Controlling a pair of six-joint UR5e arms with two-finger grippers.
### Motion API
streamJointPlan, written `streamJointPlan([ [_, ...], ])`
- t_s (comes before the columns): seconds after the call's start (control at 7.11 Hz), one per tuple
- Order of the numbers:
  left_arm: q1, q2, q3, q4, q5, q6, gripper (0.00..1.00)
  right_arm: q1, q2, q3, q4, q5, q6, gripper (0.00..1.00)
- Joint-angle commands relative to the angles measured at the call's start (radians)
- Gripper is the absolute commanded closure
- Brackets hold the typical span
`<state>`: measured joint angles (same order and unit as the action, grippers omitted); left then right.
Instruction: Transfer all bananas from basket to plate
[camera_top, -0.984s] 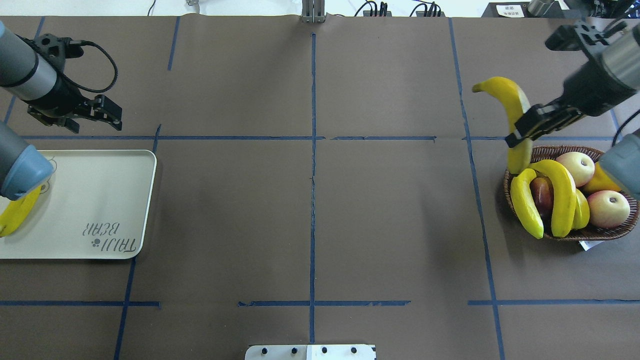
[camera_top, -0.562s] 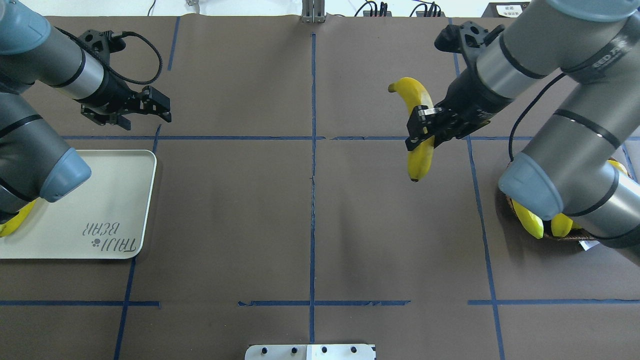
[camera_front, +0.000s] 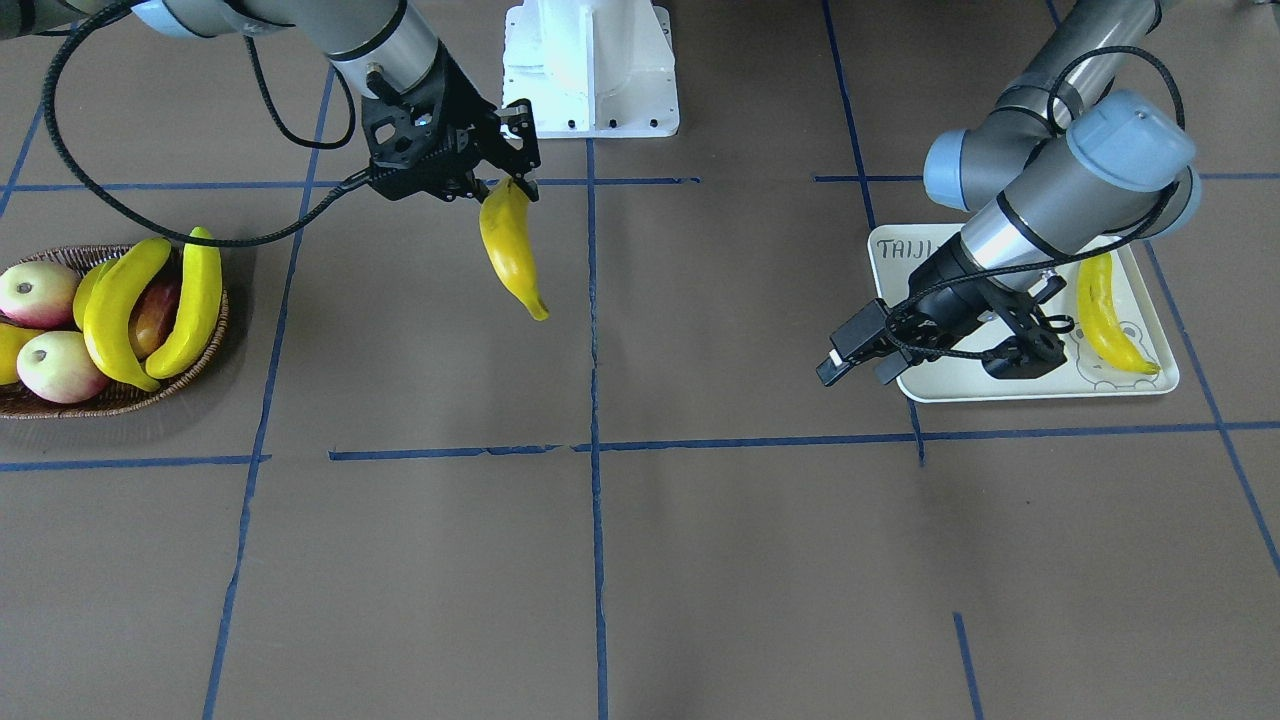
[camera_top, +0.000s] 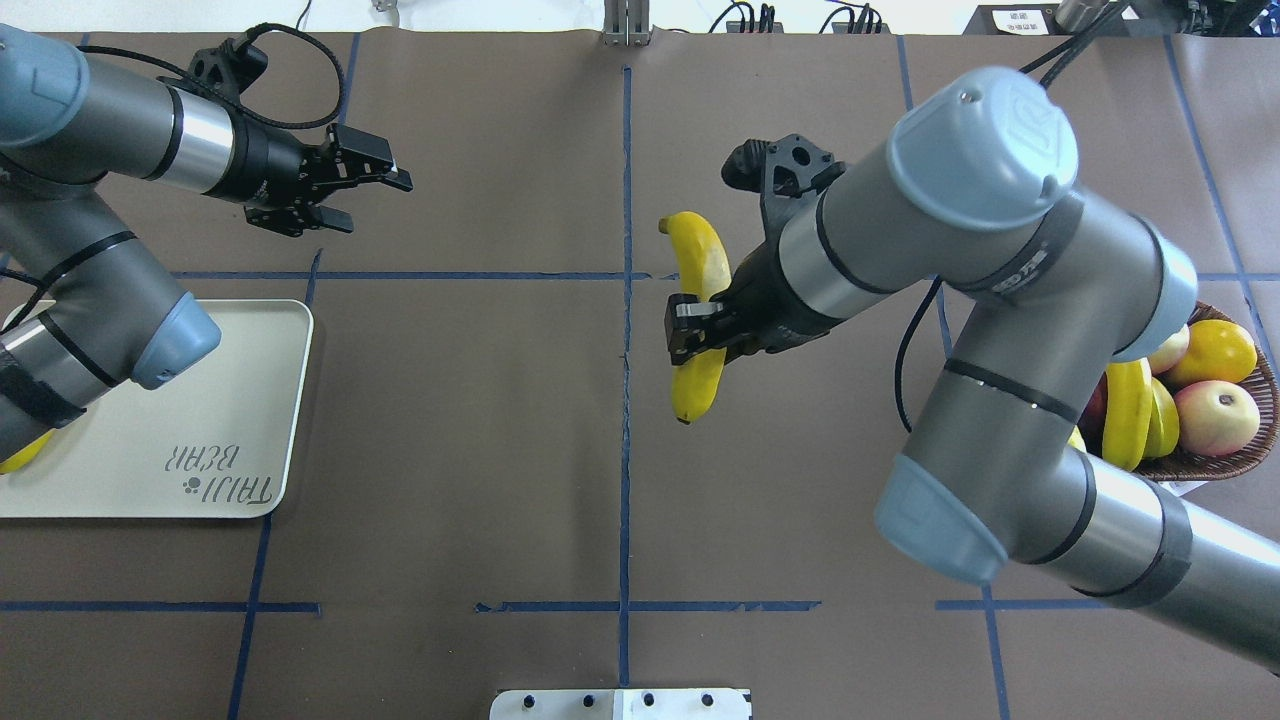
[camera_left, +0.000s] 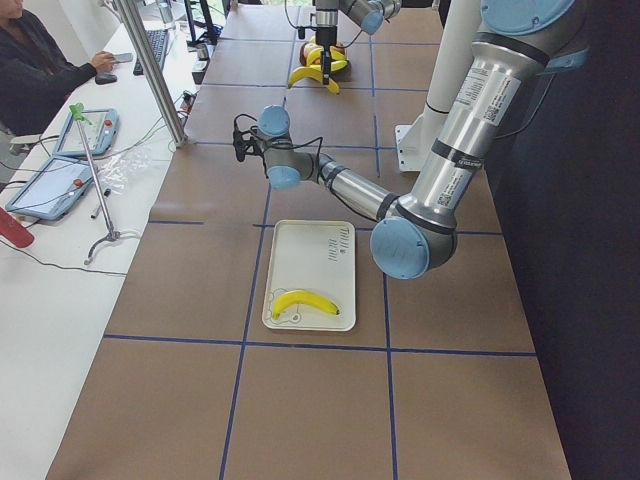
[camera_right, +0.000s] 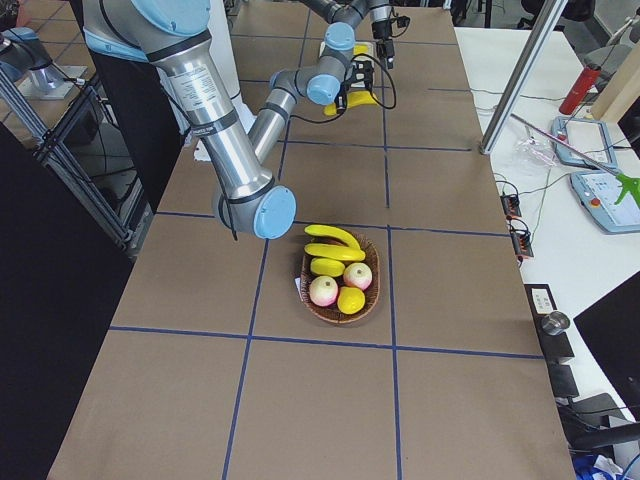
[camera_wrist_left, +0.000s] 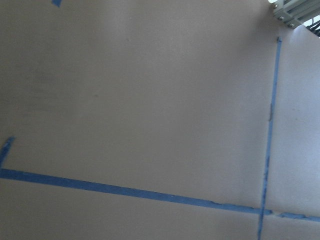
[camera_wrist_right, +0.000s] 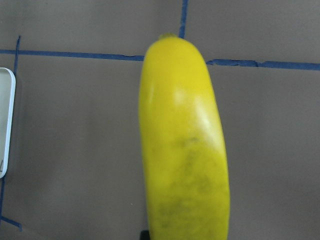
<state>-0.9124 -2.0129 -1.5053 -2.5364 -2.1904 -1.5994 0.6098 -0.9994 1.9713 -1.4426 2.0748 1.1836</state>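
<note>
I work in a robotics lab. My table (camera_top: 480, 450) is wrapped in brown paper and ruled into squares with blue tape (camera_top: 625, 400), and my white base (camera_front: 590, 70) is bolted on at its edge. Beside the table runs a white bench (camera_left: 40, 330) with two control tablets (camera_left: 50, 190), loose cables (camera_left: 60, 262) and a metal post (camera_left: 150, 70). A person (camera_left: 40, 70) sits at it.

Glossy, smooth, plastic-looking banana (camera_top: 703, 262). Rough woven wicker basket (camera_top: 1220, 468); smooth matt cream plastic tray (camera_top: 200, 400). Matt brown paper table cover (camera_top: 450, 450), faintly creased.
</note>
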Motion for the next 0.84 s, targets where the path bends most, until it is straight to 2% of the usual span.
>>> streamJointPlan([
  [0.0, 0.035, -0.042, 0.03, -0.236, 0.006, -0.284, 0.0, -0.073, 0.014, -0.002, 0.031, -0.099, 0.042, 1.0],
  [0.14, 0.073, -0.058, 0.027, -0.31, 0.02, -0.392, 0.0, -0.076, 0.018, -0.002, 0.031, -0.101, 0.042, 1.0],
  [0.28, 0.122, -0.081, 0.014, -0.33, 0.068, -0.442, 0.0, -0.077, 0.022, -0.003, 0.031, -0.099, 0.042, 1.0],
  [0.7, 0.207, -0.142, -0.009, -0.329, 0.083, -0.447, 0.0, -0.087, 0.031, -0.003, 0.031, -0.099, 0.042, 1.0],
])
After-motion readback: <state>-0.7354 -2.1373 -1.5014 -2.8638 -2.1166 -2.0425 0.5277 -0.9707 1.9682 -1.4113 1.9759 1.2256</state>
